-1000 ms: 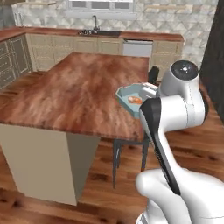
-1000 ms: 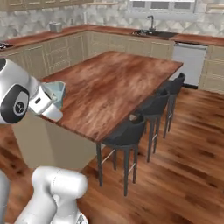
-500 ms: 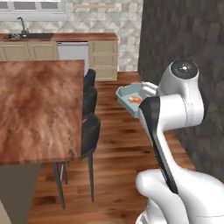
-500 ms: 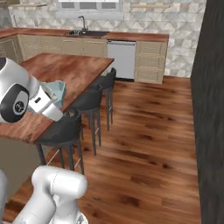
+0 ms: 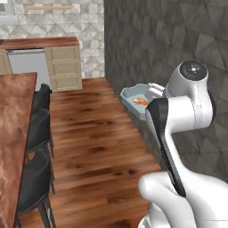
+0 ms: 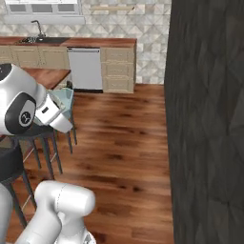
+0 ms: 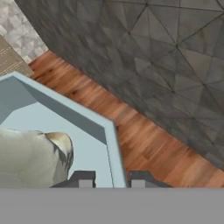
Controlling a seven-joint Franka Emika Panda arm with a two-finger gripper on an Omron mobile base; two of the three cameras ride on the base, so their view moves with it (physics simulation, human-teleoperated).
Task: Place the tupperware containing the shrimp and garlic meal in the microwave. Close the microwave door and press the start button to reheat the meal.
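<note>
Filling the right of both base views, a dark wall (image 6: 207,119) is faced, with wooden floor (image 5: 93,138) below it. The island worktop (image 5: 13,133) and its stools (image 5: 38,133) lie off to the left, and cabinets (image 6: 116,69) stand along the far wall. The arm (image 5: 178,116) is raised, and the tupperware (image 5: 138,99) is carried in the air ahead of it, near the wall and well above the floor. The hand (image 7: 109,179) is clenched on the tupperware's near rim, one finger inside and one outside, so the container extends off to the left of the fingers. Orange shrimp (image 5: 140,101) and a pale garlic piece (image 7: 33,157) are seen resting in it. The microwave has not been brought into sight, so its direction from the hand cannot be told; finding it is judged the coming need.
</note>
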